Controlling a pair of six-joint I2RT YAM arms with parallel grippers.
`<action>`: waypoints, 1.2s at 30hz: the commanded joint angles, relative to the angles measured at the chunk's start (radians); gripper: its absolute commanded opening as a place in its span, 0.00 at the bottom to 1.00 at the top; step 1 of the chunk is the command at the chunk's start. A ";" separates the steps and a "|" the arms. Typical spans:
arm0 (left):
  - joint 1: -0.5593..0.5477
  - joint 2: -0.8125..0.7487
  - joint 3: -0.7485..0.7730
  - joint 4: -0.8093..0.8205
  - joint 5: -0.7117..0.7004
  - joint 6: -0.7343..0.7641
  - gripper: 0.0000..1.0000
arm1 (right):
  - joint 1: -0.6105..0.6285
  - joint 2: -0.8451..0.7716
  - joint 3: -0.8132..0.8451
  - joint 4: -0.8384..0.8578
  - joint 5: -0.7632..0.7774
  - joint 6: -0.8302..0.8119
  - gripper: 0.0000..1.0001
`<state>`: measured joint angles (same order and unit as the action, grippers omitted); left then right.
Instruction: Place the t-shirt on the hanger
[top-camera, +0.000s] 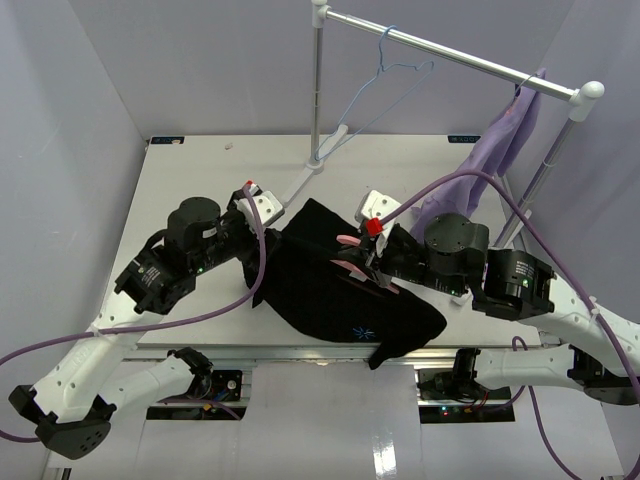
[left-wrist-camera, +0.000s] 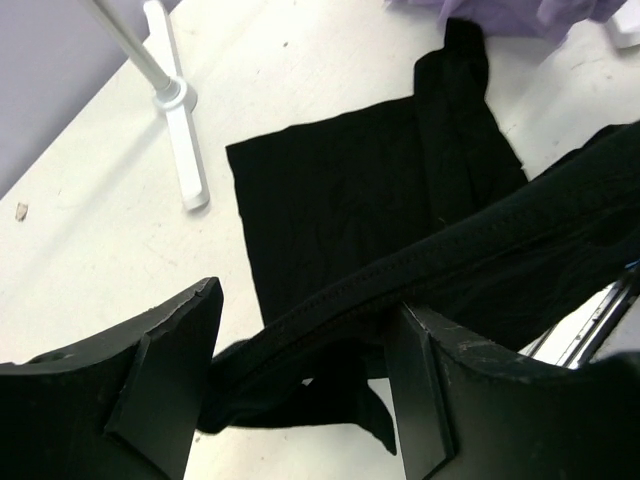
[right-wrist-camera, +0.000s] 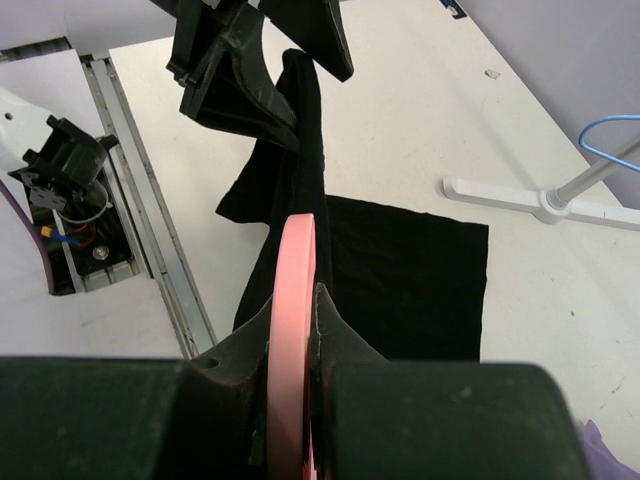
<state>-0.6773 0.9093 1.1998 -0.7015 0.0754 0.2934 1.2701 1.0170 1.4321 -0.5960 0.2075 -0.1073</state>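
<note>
The black t-shirt (top-camera: 330, 295) lies across the table's near edge, its tiny blue star mark (top-camera: 362, 333) facing up. My right gripper (top-camera: 367, 252) is shut on the pink hanger (top-camera: 347, 241), which lies partly inside the shirt. In the right wrist view the hanger (right-wrist-camera: 293, 300) stands edge-on between the closed fingers, over the shirt (right-wrist-camera: 400, 270). My left gripper (top-camera: 270, 228) is at the shirt's left edge. In the left wrist view its jaws (left-wrist-camera: 305, 370) are wide apart. A raised, stitched hem of the shirt (left-wrist-camera: 340, 200) runs between them and touches the right finger (left-wrist-camera: 425, 390).
A clothes rack stands at the back on a white base (top-camera: 320, 160). It carries a thin light-blue wire hanger (top-camera: 395, 70) and a lavender garment (top-camera: 505, 140). The base also shows in the wrist views (left-wrist-camera: 185, 150) (right-wrist-camera: 540, 200). A metal rail (right-wrist-camera: 150, 250) runs along the table's near edge.
</note>
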 joint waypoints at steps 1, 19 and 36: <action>0.007 -0.033 -0.011 -0.018 -0.144 -0.017 0.74 | 0.000 -0.014 0.071 0.014 0.004 -0.008 0.08; 0.007 -0.224 -0.026 -0.087 0.062 -0.021 0.79 | 0.002 -0.084 0.101 -0.020 0.077 0.032 0.08; 0.008 -0.180 -0.237 0.093 0.032 -0.056 0.56 | 0.000 -0.125 0.117 -0.019 0.058 0.044 0.08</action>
<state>-0.6752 0.7203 0.9791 -0.6811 0.1126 0.2558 1.2701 0.9270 1.4982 -0.6821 0.2598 -0.0642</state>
